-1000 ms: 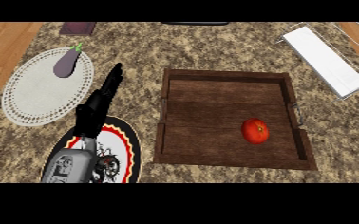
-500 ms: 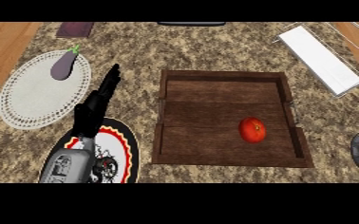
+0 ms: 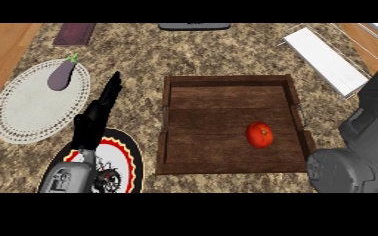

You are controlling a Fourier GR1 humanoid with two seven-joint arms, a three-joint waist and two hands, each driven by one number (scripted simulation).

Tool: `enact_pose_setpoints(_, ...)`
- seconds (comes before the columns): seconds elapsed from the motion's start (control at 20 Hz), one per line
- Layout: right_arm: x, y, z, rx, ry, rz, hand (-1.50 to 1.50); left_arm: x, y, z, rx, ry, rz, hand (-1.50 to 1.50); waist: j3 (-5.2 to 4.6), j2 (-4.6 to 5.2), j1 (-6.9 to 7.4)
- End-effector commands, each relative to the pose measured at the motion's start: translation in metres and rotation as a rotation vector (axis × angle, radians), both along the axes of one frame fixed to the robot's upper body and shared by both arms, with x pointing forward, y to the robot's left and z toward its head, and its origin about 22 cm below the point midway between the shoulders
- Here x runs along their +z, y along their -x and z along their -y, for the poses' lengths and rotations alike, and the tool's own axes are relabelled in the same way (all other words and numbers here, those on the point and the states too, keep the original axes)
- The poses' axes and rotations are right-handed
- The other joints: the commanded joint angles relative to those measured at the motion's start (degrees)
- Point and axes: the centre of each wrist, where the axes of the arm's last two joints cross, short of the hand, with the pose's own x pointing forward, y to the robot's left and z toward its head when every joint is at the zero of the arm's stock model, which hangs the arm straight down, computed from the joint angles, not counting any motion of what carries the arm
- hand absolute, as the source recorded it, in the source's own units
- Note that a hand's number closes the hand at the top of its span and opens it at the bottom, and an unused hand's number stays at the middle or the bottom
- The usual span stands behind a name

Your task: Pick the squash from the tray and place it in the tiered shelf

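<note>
A round red-orange fruit, the only thing in the tray, is the squash [image 3: 259,134]. It lies in the right half of the brown wooden tray [image 3: 171,125], near the right wall. The white tiered shelf [image 3: 325,60] stands at the back right of the counter. My left hand [image 3: 103,106] is left of the tray with straight fingers pointing away from me, open and holding nothing. My grey right forearm [image 3: 353,150] comes in at the right edge, beside the tray's right wall. Its hand does not show.
A purple eggplant [image 3: 62,75] lies on a white lace mat [image 3: 33,105] at the left. A plate with a red and black rim [image 3: 125,152] sits under my left forearm. A dark red cloth [image 3: 74,34] and a dark object [image 3: 193,26] lie at the back edge.
My right forearm has come into view at the right edge, beside the tray. The left hand and the fruit have stayed where they were.
</note>
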Motion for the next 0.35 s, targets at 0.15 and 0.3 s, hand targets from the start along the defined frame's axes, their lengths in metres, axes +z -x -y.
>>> enact_pose_setpoints(0.15, -0.003, 0.042, -0.007, -0.027, -0.195, -0.088, -1.50, 0.005, -0.001, 0.004, -0.006, 0.021, -0.011, 0.00, 0.01, -0.58, 0.71)
enact_pose_setpoints(0.3, 0.012, 0.068, -0.021, -0.005, -0.179, -0.055, -1.50, -0.002, 0.002, 0.010, -0.022, 0.003, -0.013, 0.00, -0.08, -0.51, 1.32)
